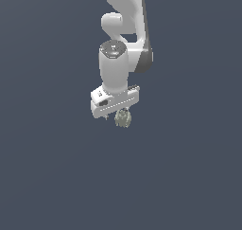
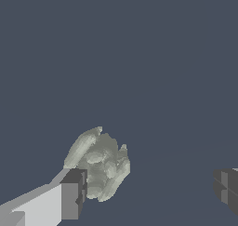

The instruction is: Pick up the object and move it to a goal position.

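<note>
Wrist view shows the object [image 2: 100,163] — a pale, knobbly lump — touching one dark pad [image 2: 74,194], while the other pad [image 2: 227,187] stands well apart and is cut off at the frame edge, so the jaws are spread and grasp nothing. Exterior view shows the gripper [image 1: 119,116] pointing down from the white arm [image 1: 124,30], its fingertips hard to make out; the object [image 1: 123,118] sits just beneath it — contact with the surface cannot be told.

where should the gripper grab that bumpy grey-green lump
Across the middle of the lump, descending from above with one finger on each side. It is rounded and lobed with no handle. One finger is beside it; the other stands far off, so recentre the gripper first.
</note>
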You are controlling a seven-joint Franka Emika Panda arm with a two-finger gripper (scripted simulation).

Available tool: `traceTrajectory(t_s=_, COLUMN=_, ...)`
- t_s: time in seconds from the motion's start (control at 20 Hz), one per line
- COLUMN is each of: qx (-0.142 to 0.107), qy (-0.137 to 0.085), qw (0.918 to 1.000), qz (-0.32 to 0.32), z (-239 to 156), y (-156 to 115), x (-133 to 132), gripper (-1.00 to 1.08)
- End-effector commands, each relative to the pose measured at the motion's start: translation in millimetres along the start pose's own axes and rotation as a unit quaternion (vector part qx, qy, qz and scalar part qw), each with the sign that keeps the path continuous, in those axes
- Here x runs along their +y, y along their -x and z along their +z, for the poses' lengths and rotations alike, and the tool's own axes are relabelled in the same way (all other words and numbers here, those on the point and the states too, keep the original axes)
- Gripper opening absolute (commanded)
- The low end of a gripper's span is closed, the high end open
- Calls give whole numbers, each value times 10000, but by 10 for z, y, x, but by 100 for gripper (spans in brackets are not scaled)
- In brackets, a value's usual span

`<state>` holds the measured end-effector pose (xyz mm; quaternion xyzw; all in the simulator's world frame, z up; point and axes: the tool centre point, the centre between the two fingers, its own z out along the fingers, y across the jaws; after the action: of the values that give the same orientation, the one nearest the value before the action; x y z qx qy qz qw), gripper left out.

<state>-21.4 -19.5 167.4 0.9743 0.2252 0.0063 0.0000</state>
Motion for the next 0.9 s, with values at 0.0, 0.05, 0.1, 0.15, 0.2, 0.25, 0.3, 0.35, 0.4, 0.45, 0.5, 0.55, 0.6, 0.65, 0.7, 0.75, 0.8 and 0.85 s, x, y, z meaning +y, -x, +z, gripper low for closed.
traceTrajectory(t_s=0.0, qx=-6, qy=-1, qw=9993, qz=-365, z=27, y=20, x=-35, gripper=100)
traceTrajectory(t_s=0.05, qx=-8, qy=-2, qw=9987, qz=-507, z=38, y=29, x=-49, gripper=100)
traceTrajectory(t_s=0.1, qx=-11, qy=-3, qw=9979, qz=-649, z=49, y=37, x=-63, gripper=100)
traceTrajectory(t_s=0.15, qx=-13, qy=-4, qw=9969, qz=-791, z=59, y=45, x=-77, gripper=100)
traceTrajectory(t_s=0.2, qx=-15, qy=-5, qw=9956, qz=-934, z=70, y=53, x=-91, gripper=100)
traceTrajectory(t_s=0.25, qx=-17, qy=-6, qw=9942, qz=-1076, z=80, y=61, x=-105, gripper=100)
traceTrajectory(t_s=0.3, qx=-19, qy=-7, qw=9926, qz=-1218, z=91, y=70, x=-119, gripper=100)
traceTrajectory(t_s=0.35, qx=-21, qy=-8, qw=9907, qz=-1359, z=101, y=78, x=-134, gripper=100)
traceTrajectory(t_s=0.4, qx=-23, qy=-9, qw=9887, qz=-1501, z=111, y=86, x=-148, gripper=100)
traceTrajectory(t_s=0.45, qx=-25, qy=-10, qw=9864, qz=-1642, z=121, y=95, x=-162, gripper=100)
traceTrajectory(t_s=0.5, qx=-27, qy=-11, qw=9840, qz=-1783, z=131, y=103, x=-176, gripper=100)
traceTrajectory(t_s=0.55, qx=-29, qy=-12, qw=9813, qz=-1924, z=141, y=112, x=-191, gripper=100)
traceTrajectory(t_s=0.6, qx=-30, qy=-14, qw=9785, qz=-2064, z=151, y=120, x=-205, gripper=100)
traceTrajectory(t_s=0.65, qx=-32, qy=-15, qw=9754, qz=-2204, z=161, y=129, x=-220, gripper=100)
traceTrajectory(t_s=0.7, qx=-33, qy=-16, qw=9721, qz=-2344, z=171, y=137, x=-234, gripper=100)
traceTrajectory(t_s=0.75, qx=-35, qy=-18, qw=9687, qz=-2483, z=181, y=146, x=-249, gripper=100)
traceTrajectory(t_s=0.8, qx=-36, qy=-19, qw=9650, qz=-2622, z=190, y=155, x=-264, gripper=100)
traceTrajectory(t_s=0.85, qx=-38, qy=-20, qw=9611, qz=-2761, z=200, y=163, x=-278, gripper=100)
